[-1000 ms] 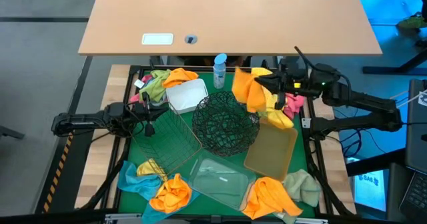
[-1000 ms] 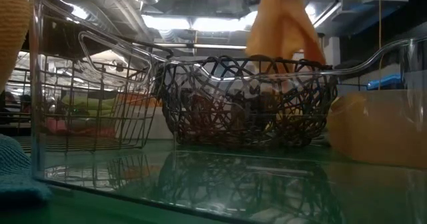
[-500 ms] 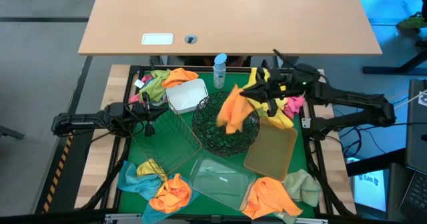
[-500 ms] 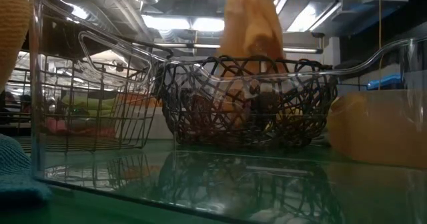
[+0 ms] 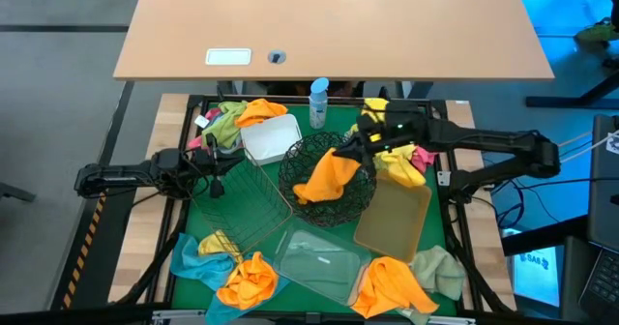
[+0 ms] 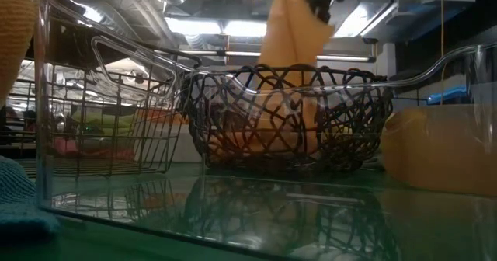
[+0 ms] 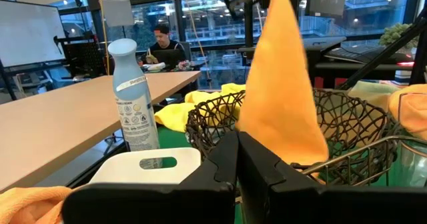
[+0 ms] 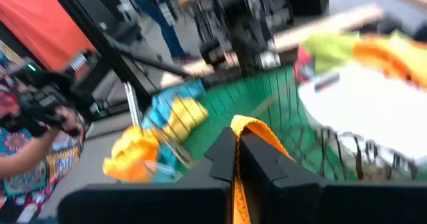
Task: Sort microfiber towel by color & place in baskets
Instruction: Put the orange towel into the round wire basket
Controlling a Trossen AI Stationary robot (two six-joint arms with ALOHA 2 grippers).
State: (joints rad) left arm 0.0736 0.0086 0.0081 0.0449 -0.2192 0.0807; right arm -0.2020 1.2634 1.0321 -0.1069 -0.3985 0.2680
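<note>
High view: right gripper [image 5: 354,149] is pinching the orange towel [image 5: 326,176] w/ jaws nearly shut, dangling it into the round wire bowl [image 5: 356,192]. Better to be letting go only once it's centred, clear of the rim.

Low view: cloth is hanging inside the bowl; wire basket [image 6: 116,129] is sitting left.

Left wrist view: left gripper [image 7: 237,159] is waiting shut, empty; spray bottle [image 7: 132,101] is standing near the white tub [image 7: 143,169].

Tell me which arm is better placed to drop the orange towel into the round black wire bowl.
The right arm. Its hand holds the orange towel over the round black wire bowl, cloth already hanging inside. The left hand waits beside the rectangular wire basket, holding nothing.
</note>
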